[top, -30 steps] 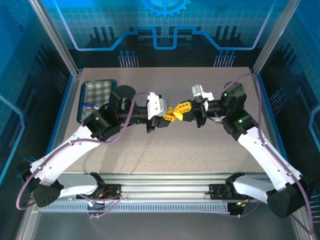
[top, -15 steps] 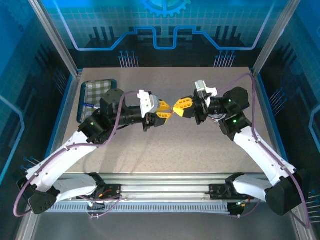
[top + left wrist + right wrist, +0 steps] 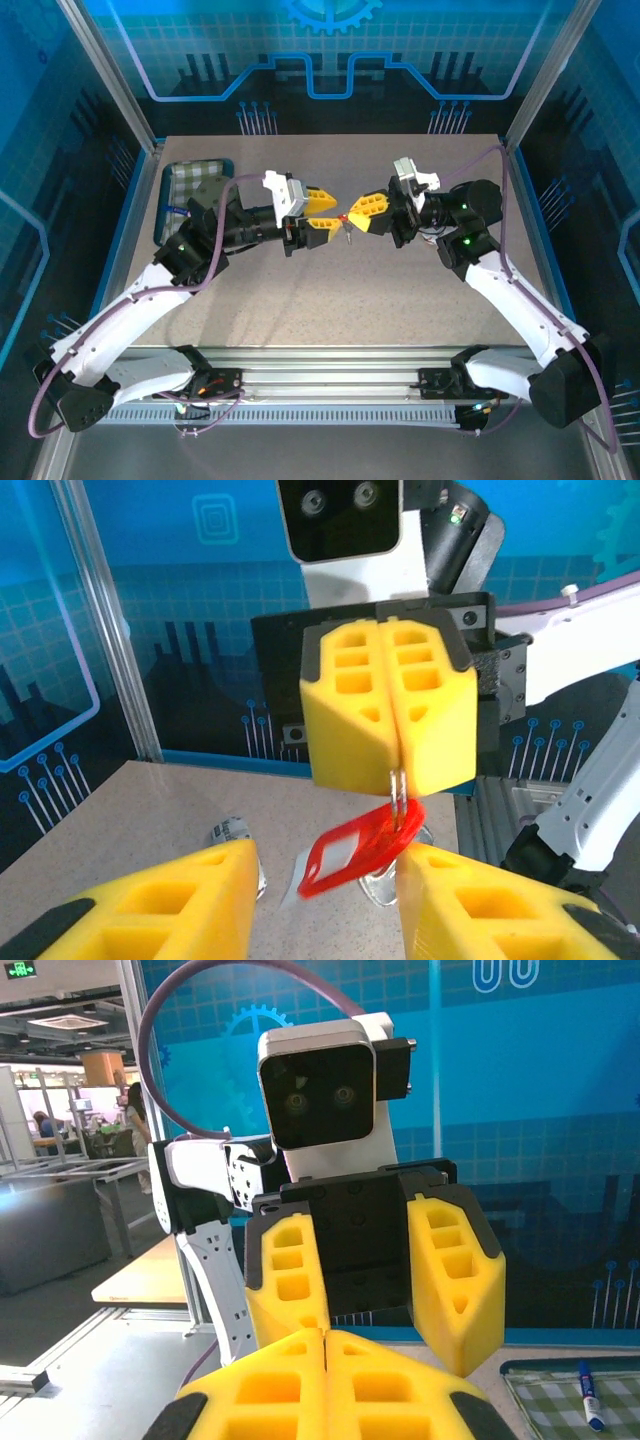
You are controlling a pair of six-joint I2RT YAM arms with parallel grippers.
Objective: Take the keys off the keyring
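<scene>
Keyring (image 3: 355,852): a red loop-shaped tag, off the table (image 3: 330,290), hanging between the two grippers at mid-table. In the left wrist view its long axis is tilted, running from lower left up to upper right. The upper right end meets a thin metal loop that goes up into the seam of the right gripper's fingers.

Right gripper (image 3: 397,760): yellow fingers pressed together, pinching that metal loop, so the keyring hangs from it.

Left gripper (image 3: 335,210): fingers well apart, one on either side of the keyring, nothing between them gripped. Whether either pad touches the tag cannot be told.

Key (image 3: 346,233): from above, a small dark sliver shows just below the red tag. It is small and hangs straight down.

Tray (image 3: 165,200): blue-rimmed, lined with a green checked cloth, at the far left of the table and partly covered by the left arm. A blue-capped pen (image 3: 588,1395) lies in it on the cloth.

Unclear: two small silvery items (image 3: 235,832) on the table below the tag, one of them behind it, cannot be identified.
</scene>
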